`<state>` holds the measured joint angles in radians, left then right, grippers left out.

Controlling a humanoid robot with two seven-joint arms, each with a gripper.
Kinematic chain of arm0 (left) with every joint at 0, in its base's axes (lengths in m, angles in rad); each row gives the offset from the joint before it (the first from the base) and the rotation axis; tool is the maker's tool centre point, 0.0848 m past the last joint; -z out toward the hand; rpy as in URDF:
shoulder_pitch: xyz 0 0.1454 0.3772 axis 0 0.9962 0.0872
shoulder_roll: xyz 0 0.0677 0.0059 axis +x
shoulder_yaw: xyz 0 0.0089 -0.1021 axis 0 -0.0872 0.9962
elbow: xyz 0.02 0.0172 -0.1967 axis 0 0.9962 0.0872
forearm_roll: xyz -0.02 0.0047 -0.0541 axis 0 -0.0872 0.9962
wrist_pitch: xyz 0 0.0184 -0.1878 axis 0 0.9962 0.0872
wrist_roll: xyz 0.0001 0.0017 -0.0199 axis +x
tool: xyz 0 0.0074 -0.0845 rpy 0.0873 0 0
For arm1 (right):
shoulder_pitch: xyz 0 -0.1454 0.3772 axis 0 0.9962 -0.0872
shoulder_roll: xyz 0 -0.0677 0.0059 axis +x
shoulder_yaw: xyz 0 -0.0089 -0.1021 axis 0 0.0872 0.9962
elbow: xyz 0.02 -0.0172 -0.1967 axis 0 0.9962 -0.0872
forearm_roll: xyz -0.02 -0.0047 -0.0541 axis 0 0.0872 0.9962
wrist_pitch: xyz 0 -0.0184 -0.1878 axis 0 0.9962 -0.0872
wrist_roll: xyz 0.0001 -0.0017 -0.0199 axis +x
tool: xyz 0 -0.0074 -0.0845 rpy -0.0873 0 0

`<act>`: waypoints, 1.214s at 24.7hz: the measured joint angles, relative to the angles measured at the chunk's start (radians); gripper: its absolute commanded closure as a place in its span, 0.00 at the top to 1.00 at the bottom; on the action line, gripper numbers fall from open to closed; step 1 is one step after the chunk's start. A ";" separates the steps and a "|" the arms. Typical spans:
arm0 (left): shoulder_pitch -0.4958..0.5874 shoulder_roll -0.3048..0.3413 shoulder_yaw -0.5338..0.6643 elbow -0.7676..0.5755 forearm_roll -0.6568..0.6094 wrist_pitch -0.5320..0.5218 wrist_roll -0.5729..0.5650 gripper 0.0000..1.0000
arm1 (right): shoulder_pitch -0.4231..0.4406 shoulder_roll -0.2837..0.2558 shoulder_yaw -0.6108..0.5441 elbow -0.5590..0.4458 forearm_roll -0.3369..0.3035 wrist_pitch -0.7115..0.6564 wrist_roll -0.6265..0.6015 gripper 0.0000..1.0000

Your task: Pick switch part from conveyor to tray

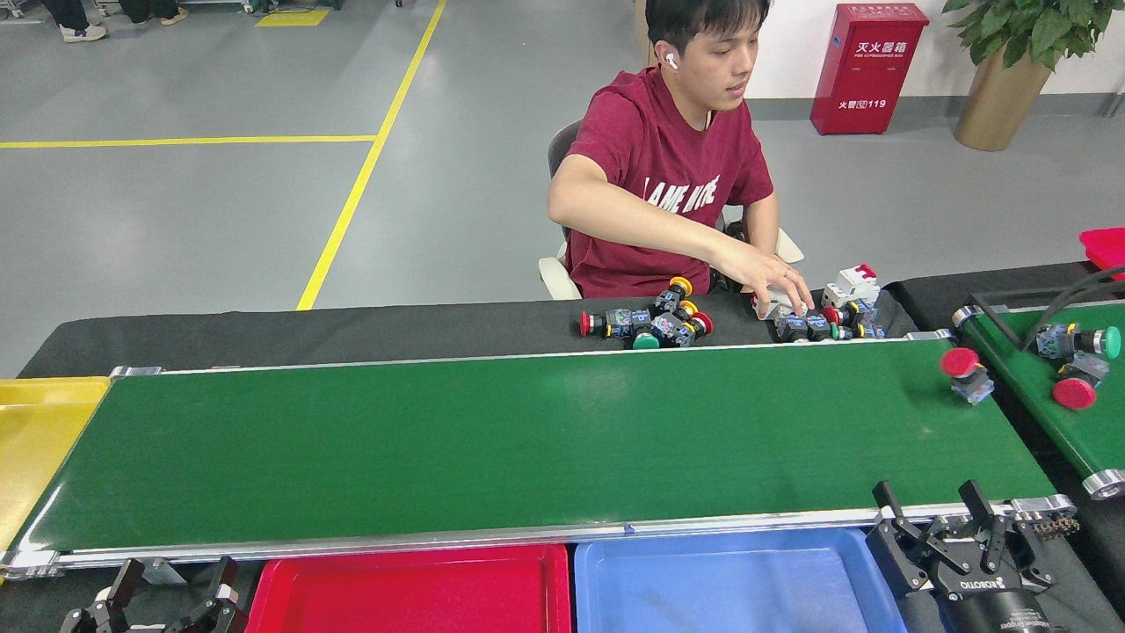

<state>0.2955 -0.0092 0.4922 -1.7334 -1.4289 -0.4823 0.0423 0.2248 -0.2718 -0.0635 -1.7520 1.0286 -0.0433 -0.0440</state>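
Observation:
The conveyor (492, 440) is a long dark-green belt with silver rails. One switch part (965, 373), with a red round cap and a pale blue body, lies at its far right end. Below the near rail sit a red tray (413, 593) and a blue tray (729, 585), and a yellow tray (35, 440) stands at the belt's left end. My right gripper (938, 510) is open, fingers up, beside the blue tray's right edge and holds nothing. My left gripper (171, 582) is open at the bottom left, left of the red tray.
A person in a red shirt sits behind the belt, one hand (778, 286) on a pile of switch parts (826, 316) on the black cloth. Another pile (655, 323) lies left of it. A second angled green belt (1068, 396) at the right carries more parts.

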 measured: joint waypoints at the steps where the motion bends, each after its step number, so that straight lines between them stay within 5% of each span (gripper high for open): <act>1: 0.000 0.000 0.000 0.000 0.000 0.000 0.000 1.00 | 0.001 0.000 0.000 0.000 0.000 0.000 0.000 0.98; 30: -0.005 0.000 -0.004 0.009 0.000 -0.001 0.000 1.00 | -0.022 0.025 0.012 0.044 0.003 0.050 0.059 0.96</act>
<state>0.2903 -0.0091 0.4882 -1.7244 -1.4289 -0.4830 0.0426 0.2024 -0.2473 -0.0512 -1.7084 1.0317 0.0063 0.0154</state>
